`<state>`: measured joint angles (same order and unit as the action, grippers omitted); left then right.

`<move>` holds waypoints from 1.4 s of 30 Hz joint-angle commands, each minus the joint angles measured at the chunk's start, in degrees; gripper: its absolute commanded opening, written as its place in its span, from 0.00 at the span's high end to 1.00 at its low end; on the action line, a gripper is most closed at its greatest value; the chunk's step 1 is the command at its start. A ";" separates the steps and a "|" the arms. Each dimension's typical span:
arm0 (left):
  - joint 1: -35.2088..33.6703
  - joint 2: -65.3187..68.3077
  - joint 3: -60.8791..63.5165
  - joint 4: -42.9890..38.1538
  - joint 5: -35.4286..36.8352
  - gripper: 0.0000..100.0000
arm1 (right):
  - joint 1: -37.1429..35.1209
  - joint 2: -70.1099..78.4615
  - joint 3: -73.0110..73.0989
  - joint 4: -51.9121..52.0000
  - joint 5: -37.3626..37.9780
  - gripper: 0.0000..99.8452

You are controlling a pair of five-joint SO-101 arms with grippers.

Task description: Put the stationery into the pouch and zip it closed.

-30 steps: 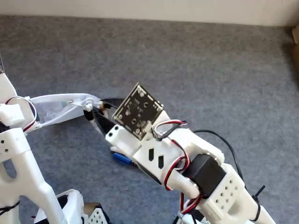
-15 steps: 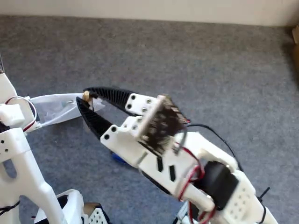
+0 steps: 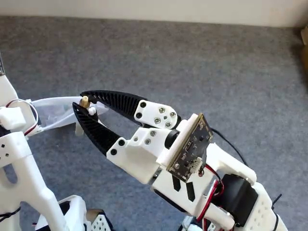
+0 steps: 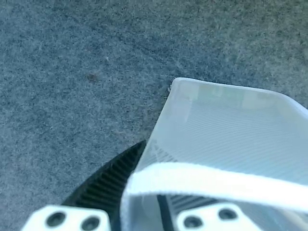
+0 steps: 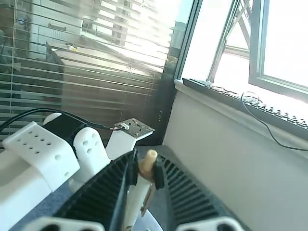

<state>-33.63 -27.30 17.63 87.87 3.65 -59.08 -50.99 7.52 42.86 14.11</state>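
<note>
At the zipper end of the pouch (image 3: 55, 109), the right gripper (image 3: 82, 107) is closed on a pen, whose small tan end has a rounded, cylinder-like shape. Its two fingers are black, long and curved, with fine ribs on the inner faces. They bow apart in the middle and meet only at the tips, where the pen sits. In the right wrist view the same pen (image 5: 148, 161) is pinched between the ribbed tips of the right gripper (image 5: 144, 168), and its white barrel runs down below the tan end.

The pouch is flat and translucent white, and it stretches from the pen to the left arm (image 3: 14, 154), which is made of smooth white plastic. In the left wrist view the pouch (image 4: 231, 130) shows a fine striped mesh texture, one rounded corner and a thicker white band along the edge nearest the camera. The left gripper (image 4: 151, 163) is clamped on this part of the pouch. One black ribbed finger (image 4: 103, 180) lies beside the pouch and the other shows faintly through the mesh.

Under the pouch is a grey felt surface (image 3: 216, 62), rough and fibrous.
</note>
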 commanded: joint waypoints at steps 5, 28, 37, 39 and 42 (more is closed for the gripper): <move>5.58 1.89 2.33 -1.67 0.53 0.99 | -0.48 -0.66 -3.30 -10.51 0.09 1.00; 12.00 1.89 2.51 -1.67 0.18 0.99 | -0.48 3.91 3.65 -20.53 0.09 1.00; 9.19 1.89 2.51 -1.67 0.18 0.99 | -0.48 5.32 6.11 -22.81 0.97 1.00; 8.66 1.89 2.59 -1.67 0.18 0.99 | -0.66 5.76 6.46 -22.81 4.75 1.00; 8.66 1.89 2.59 -1.67 0.18 0.99 | -0.75 7.60 7.78 -22.81 10.02 1.00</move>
<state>-23.43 -27.30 17.63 87.08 3.38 -59.34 -44.92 15.08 21.41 19.30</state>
